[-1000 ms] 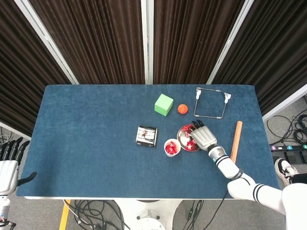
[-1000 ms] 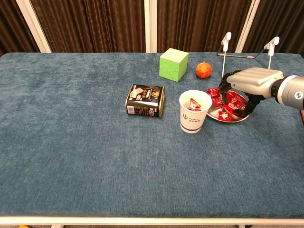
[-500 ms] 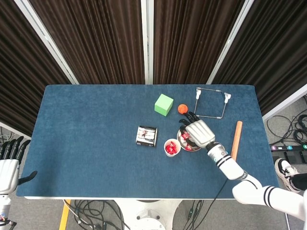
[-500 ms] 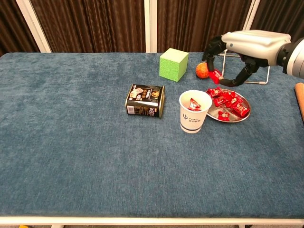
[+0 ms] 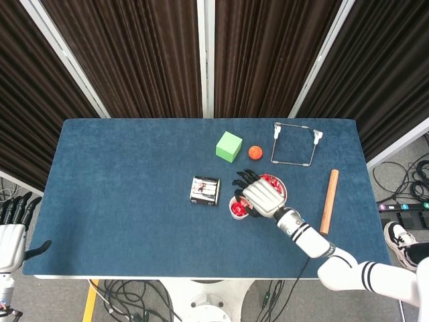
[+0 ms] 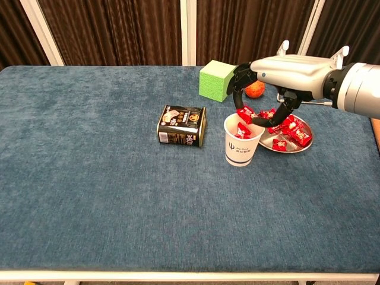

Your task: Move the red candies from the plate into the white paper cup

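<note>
The right hand (image 6: 270, 89) pinches a red candy (image 6: 245, 114) just above the white paper cup (image 6: 243, 139); more candies lie on the plate (image 6: 295, 146) at the cup's 3 o'clock on the tabletop (image 6: 89, 196). The drop-off step is in hand; release should follow, then another pick.

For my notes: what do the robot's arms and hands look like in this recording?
The right hand has a smooth silver-grey shell and black fingers. Its wrist is silver metal, and the forearm is white with black bands. The left hand, at the head view's edge, shows a white back and black fingers.
</note>
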### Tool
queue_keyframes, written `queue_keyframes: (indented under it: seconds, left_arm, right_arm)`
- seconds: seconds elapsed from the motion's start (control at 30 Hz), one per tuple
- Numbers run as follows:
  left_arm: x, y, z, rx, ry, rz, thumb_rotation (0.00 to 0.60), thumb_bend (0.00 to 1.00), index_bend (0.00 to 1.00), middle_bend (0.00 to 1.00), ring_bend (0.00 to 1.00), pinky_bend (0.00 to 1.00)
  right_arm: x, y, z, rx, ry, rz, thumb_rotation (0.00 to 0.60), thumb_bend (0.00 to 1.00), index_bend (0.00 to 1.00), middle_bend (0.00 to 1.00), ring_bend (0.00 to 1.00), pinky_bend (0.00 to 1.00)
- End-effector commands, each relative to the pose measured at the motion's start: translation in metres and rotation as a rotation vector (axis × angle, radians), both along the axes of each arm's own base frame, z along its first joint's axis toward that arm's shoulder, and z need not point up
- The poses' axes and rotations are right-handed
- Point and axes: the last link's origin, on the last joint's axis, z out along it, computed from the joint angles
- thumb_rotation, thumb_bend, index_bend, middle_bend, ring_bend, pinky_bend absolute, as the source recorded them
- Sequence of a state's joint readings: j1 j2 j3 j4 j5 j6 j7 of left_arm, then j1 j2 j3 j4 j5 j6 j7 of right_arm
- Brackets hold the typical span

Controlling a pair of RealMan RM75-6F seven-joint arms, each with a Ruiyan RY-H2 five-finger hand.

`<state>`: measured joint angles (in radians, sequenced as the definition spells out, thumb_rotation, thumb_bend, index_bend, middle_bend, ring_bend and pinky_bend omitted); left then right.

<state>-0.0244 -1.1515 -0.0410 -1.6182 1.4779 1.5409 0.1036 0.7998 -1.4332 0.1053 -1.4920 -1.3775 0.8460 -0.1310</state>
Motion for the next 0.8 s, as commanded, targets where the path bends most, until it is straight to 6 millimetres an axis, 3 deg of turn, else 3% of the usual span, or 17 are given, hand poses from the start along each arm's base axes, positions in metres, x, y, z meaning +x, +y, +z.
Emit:
queue_keyframes:
  seconds: [0.03, 0.23, 0.47, 0.6, 0.8]
  left_arm:
    - [0.000, 0.000, 0.000, 0.001, -0.002, 0.000, 0.600, 0.00, 0.16, 0.14, 0.08, 0.09]
    - [-0.001, 0.000, 0.001, 0.005, -0.001, -0.001, 0.600, 0.00, 0.16, 0.14, 0.08, 0.09]
    - [0.002, 0.001, 0.001, 0.007, -0.002, -0.010, 0.600, 0.00, 0.16, 0.14, 0.08, 0.09]
    - [0.001, -0.001, 0.000, 0.003, -0.002, -0.007, 0.600, 0.00, 0.16, 0.14, 0.08, 0.09]
    - [0.002, 0.000, 0.001, 0.005, -0.001, -0.010, 0.600, 0.00, 0.16, 0.14, 0.08, 0.09]
  right_arm:
    - [-0.002, 0.000, 0.001, -0.005, 0.004, -0.006, 0.600, 0.27, 0.34, 0.19, 0.00, 0.00]
    - [-0.010, -0.012, 0.019, -0.067, -0.031, -0.067, 0.600, 0.10, 0.29, 0.19, 0.00, 0.00]
    - [-0.042, -0.035, 0.025, -0.136, 0.094, -0.154, 0.600, 0.20, 0.37, 0.20, 0.00, 0.00]
    - [-0.063, -0.041, 0.015, -0.142, 0.187, -0.199, 0.600, 0.21, 0.38, 0.19, 0.00, 0.00]
    - [-0.073, -0.049, -0.002, -0.151, 0.245, -0.222, 0.600, 0.23, 0.38, 0.19, 0.00, 0.00]
